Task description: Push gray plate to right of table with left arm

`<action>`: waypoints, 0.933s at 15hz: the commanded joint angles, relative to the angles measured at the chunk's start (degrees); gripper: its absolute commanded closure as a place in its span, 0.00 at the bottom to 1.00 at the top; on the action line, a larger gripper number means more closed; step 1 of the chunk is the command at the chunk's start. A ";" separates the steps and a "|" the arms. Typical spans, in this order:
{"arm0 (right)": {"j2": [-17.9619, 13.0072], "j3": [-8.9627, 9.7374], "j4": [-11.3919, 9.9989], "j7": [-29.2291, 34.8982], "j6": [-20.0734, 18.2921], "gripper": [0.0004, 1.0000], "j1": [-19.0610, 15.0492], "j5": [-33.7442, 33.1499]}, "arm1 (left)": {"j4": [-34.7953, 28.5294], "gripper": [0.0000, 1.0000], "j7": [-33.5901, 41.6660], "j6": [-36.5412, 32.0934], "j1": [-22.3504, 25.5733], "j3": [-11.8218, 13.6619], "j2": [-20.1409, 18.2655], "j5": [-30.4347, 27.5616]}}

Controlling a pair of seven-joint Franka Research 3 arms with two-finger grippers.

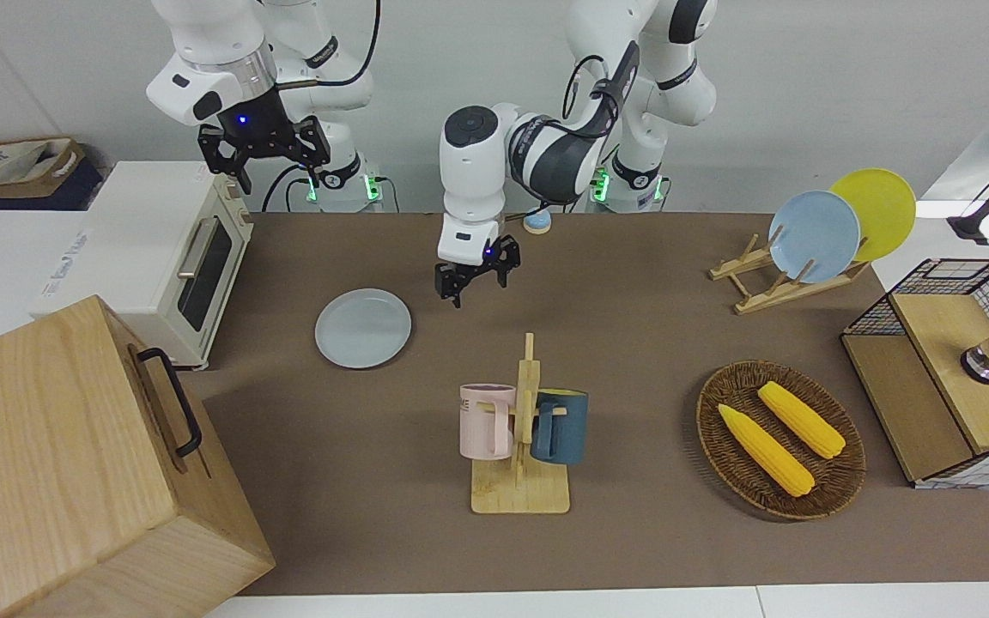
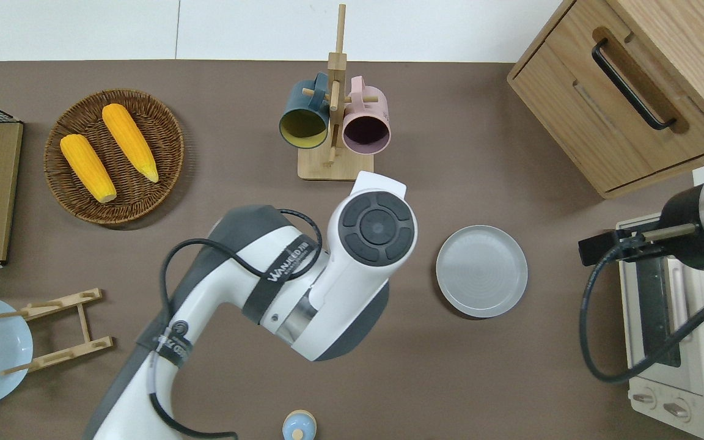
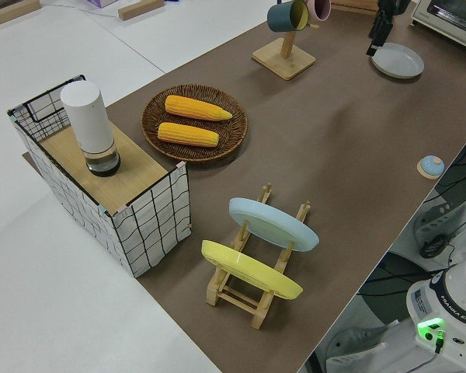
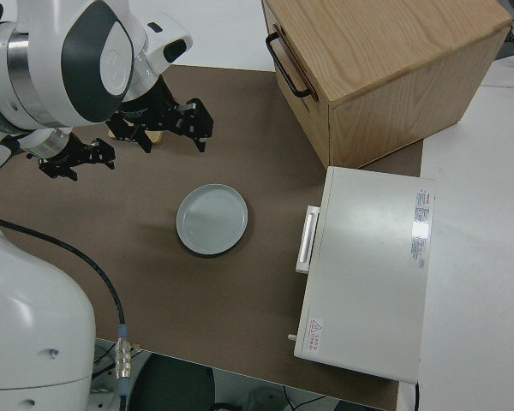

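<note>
Large rectangular table (image 1: 632,549) with matte brown top and white edges. White jointed left arm (image 1: 537,154) with black joint caps, up over bare tabletop beside the plate, toward the mug rack's side. Right arm parked. Round, shallow pale grey plate (image 1: 363,328) flat on the brown top, near the white toaster oven (image 1: 160,257). Left gripper (image 1: 470,287) clear of that plate, fingers spread apart, holding nothing.

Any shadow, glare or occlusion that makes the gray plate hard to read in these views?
Front view: gray plate fully visible, evenly lit, with a faint shadow at its rim.
Overhead view: the plate shows soft concentric sheen, no harsh glare; the left arm hides bare table only.
Left side view: plate small at the frame's top.
</note>
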 commanded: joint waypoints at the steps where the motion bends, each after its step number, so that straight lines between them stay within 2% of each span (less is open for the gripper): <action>1: -0.17 0.77 0.45 0.14 -0.83 0.02 -1.15 0.59 | -0.02 0.01 11.01 -6.00 4.30 -0.21 -4.64 -0.02; 5: -0.17 0.77 0.45 0.05 -0.83 0.02 -1.15 0.59 | -0.02 0.01 26.30 -13.03 11.95 -0.21 -8.95 -0.02; 7: -0.17 0.77 0.45 0.05 -0.83 0.02 -1.15 0.59 | -0.11 0.01 31.50 -14.62 16.34 -0.30 -10.53 -0.98; 8: -0.17 0.77 0.45 0.14 -0.83 0.02 -1.15 0.59 | -0.11 0.01 35.96 -15.50 19.67 -0.30 -11.41 -2.99; 10: -0.17 0.86 0.45 0.05 -0.83 0.02 -1.15 0.59 | -0.38 0.01 46.07 -17.52 24.86 -0.30 -12.21 -3.36; 14: -0.17 0.86 0.45 0.14 -0.83 0.02 -1.15 0.59 | -2.74 0.01 50.94 -17.53 29.71 -0.38 -15.19 -3.36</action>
